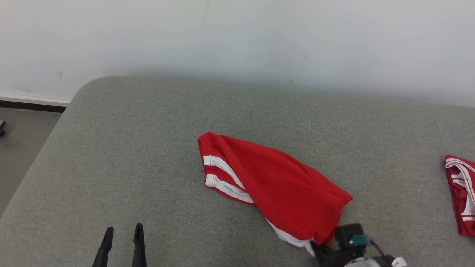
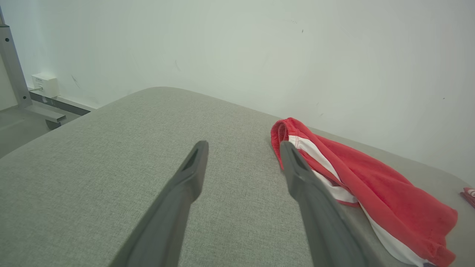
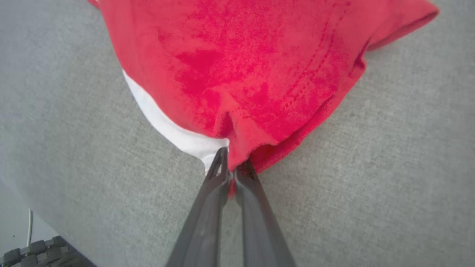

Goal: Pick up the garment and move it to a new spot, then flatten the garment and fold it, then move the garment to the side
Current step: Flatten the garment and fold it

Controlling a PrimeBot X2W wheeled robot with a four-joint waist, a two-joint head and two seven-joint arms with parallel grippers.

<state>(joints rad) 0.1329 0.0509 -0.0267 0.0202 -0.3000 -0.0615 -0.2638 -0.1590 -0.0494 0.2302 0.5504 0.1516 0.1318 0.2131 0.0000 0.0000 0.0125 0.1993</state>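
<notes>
Red shorts [image 1: 274, 181] lie mid-cushion, long axis diagonal: waistband points far-left, hem near-right. Right gripper [image 3: 232, 167] is pinched on the hem corner beside the white stripe. Left gripper [image 1: 122, 231] has its fingers spread, nothing in them, over the grey cushion [image 1: 130, 148]. White wall [image 1: 237, 37] behind; 1 more red garment [image 1: 462, 193] at the right edge.

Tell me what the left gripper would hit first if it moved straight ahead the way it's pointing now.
Probably the white wall behind the cushion, just left of the red garment; the open left gripper seems aimed beside it, though depth is unclear.
</notes>
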